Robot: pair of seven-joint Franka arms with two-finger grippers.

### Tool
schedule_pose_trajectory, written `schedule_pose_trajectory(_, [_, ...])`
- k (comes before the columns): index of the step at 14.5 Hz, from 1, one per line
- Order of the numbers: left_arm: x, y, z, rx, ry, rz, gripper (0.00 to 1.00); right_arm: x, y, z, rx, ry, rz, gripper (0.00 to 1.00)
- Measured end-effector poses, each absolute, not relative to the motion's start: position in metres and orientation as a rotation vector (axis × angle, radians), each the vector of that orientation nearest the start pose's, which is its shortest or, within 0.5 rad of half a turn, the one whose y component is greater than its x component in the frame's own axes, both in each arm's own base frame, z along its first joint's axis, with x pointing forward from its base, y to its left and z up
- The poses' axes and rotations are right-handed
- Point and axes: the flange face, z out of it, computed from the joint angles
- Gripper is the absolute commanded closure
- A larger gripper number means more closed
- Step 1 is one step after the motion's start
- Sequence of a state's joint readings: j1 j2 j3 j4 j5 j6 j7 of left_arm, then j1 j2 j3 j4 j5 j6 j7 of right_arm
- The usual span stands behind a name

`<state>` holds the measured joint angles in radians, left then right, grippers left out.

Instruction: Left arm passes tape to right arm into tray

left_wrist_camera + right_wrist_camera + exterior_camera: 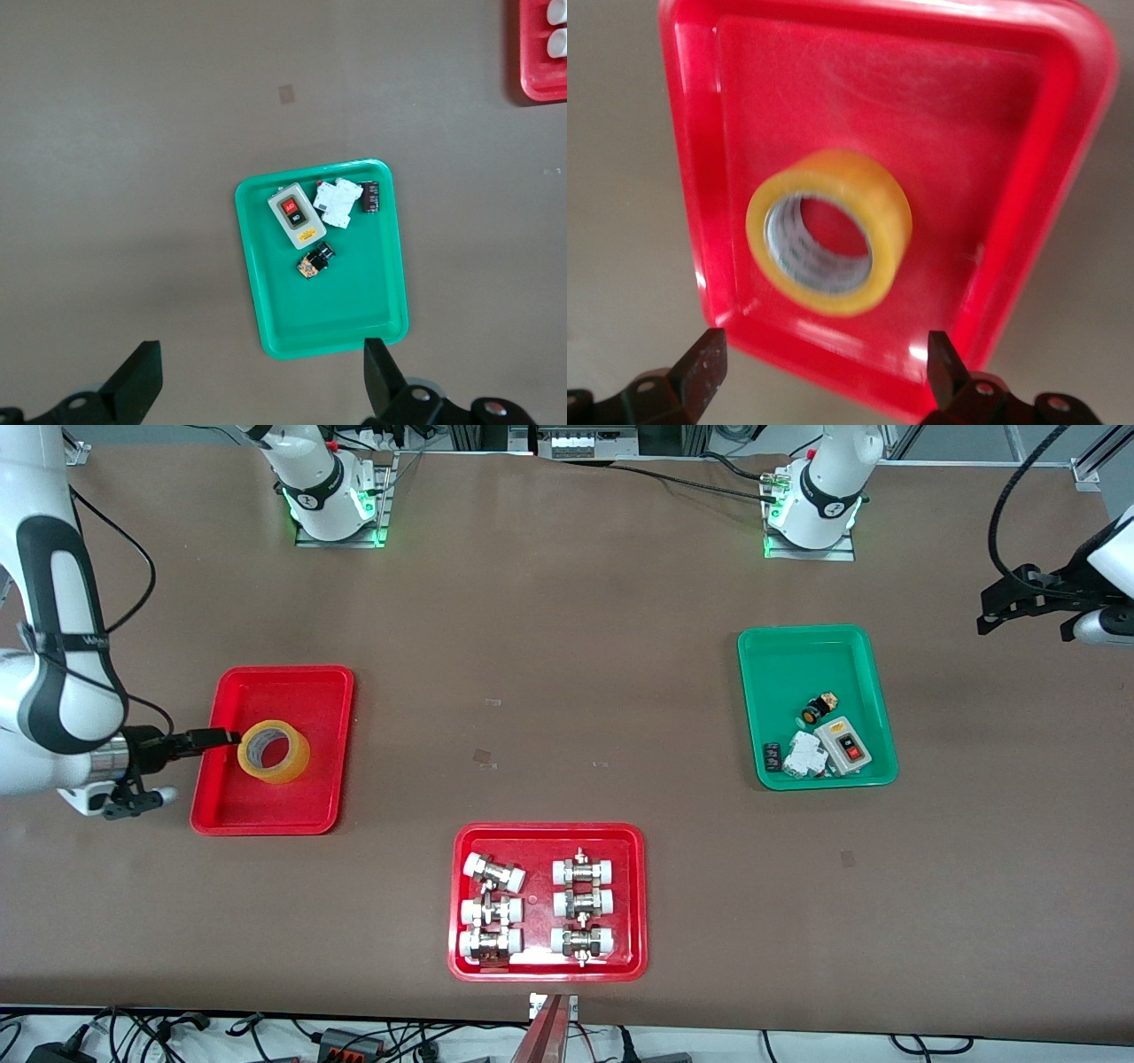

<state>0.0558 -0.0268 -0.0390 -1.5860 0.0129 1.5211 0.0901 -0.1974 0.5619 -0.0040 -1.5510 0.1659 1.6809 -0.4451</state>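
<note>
One tape lies in tray | both jaws released | no legible labels

Yellow tape roll, lying flat, inside small glossy red tray.

Right wrist view: tape lies flat in red tray, mid-frame, ring w/ pale core showing; tray floor visible thru centre hole. Right pincer at lower edge of frame, fingers spread wide, clear of tape, tips over tray's near rim. Brown tabletop around tray.
</note>
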Motion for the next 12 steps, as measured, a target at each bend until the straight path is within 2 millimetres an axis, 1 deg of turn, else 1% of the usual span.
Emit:
schedule_pose_trajectory(2, [0.543,0.021,0.624,-3.130,0.083,0.072,0.00,0.638,-0.101,0.342,-2.883,-0.197,0.505,0.00])
schedule_pose_trajectory(3, [0.545,0.031,0.621,-3.132,0.056,0.078,0.00,0.640,-0.090,0.369,-2.935,-0.167,0.509,0.00])
schedule_pose_trajectory(5, [0.549,0.043,0.618,-3.135,0.023,0.086,0.00,0.644,-0.059,0.423,-3.025,-0.107,0.494,0.00])
schedule_pose_trajectory(7, [0.551,0.045,0.617,-3.135,0.019,0.085,0.00,0.649,-0.034,0.475,-3.091,-0.097,0.424,0.00])
schedule_pose_trajectory(8, [0.551,0.043,0.618,-3.135,0.023,0.082,0.00,0.652,-0.029,0.498,-3.112,-0.100,0.362,0.00])
schedule_pose_trajectory(9, [0.552,0.042,0.620,-3.135,0.028,0.077,0.00,0.655,-0.029,0.516,-3.125,-0.093,0.304,0.00])
schedule_pose_trajectory(10, [0.552,0.039,0.624,-3.136,0.039,0.064,0.00,0.657,-0.031,0.529,-3.133,-0.070,0.265,0.00])
schedule_pose_trajectory(11, [0.553,0.035,0.628,-3.135,0.060,0.049,0.00,0.658,-0.032,0.535,-3.138,-0.030,0.243,0.00])
schedule_pose_trajectory(12, [0.555,0.032,0.631,-3.134,0.083,0.040,0.00,0.659,-0.033,0.538,-3.142,0.040,0.231,0.00])
